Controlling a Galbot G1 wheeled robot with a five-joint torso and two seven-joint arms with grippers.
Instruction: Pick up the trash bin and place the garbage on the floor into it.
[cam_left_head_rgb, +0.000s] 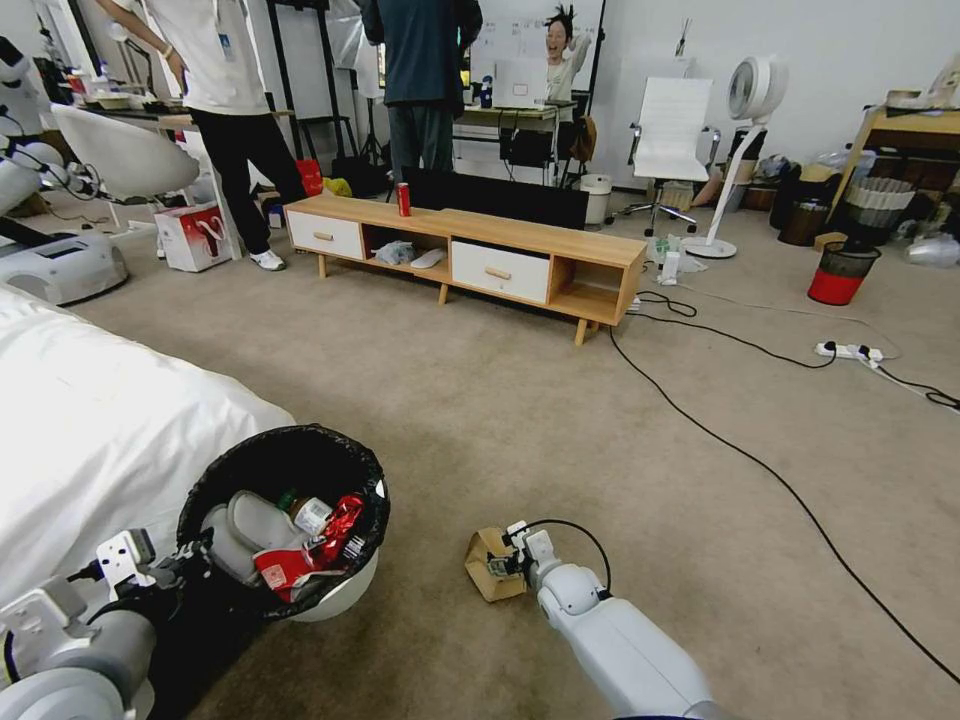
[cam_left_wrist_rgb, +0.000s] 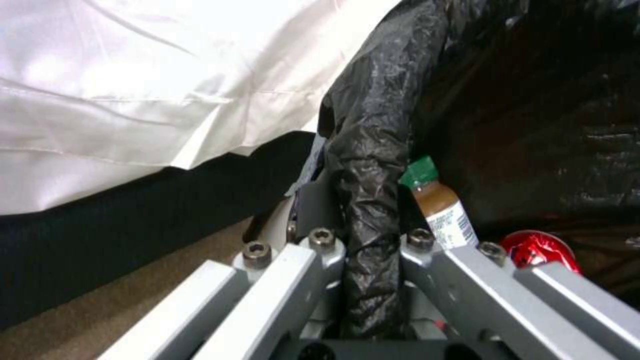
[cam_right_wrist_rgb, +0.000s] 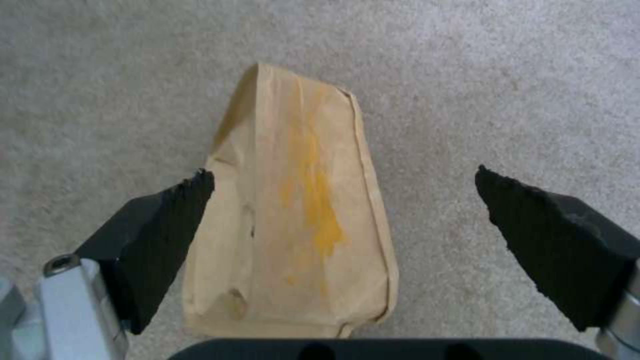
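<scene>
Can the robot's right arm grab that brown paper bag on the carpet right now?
Probably yes: the right gripper hangs open right over the brown paper bag, one pad on each side, with nothing between.

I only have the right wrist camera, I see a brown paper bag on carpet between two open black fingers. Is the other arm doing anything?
Observer: Yes. The left gripper is shut on the bin's bag-covered rim, holding the bin beside the white bed cover.
Operator: Anything in the bin already?
Observer: A green-capped bottle, a red wrapper and a noodle cup lie inside.
Operator: Where's the bin relative to my paper bag?
Observer: In the head view the paper bag lies on the carpet to the robot's right of the bin, with the right gripper at it.
</scene>
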